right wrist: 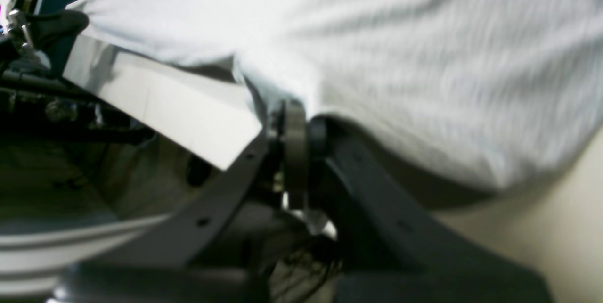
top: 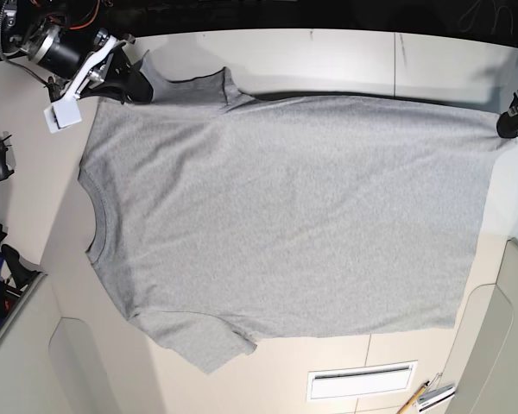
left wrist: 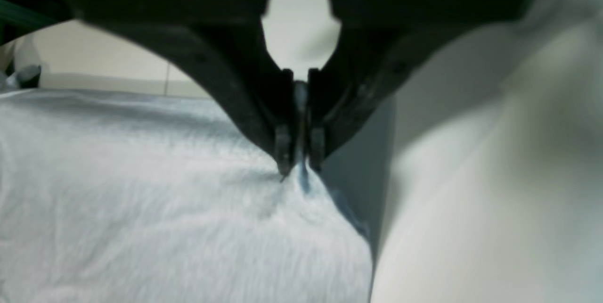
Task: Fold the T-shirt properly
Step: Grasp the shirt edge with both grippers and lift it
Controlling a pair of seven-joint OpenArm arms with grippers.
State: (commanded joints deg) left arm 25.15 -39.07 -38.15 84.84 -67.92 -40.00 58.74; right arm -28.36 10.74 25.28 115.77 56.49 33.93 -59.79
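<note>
Pencil [top: 412, 398]: at the near edge of the bench [top: 345, 56], by a white slotted plate [top: 361, 380].
T-shirt [top: 285, 216]: grey, plain side up, spread across the bench with its far side lifted, neck at the view's left, one sleeve near, one far.
Left hand [left wrist: 300, 164]: pressed together, pinching a far bottom corner of the T-shirt.
Right hand [right wrist: 294, 126]: pressed together, pinching the T-shirt's far shoulder.
</note>
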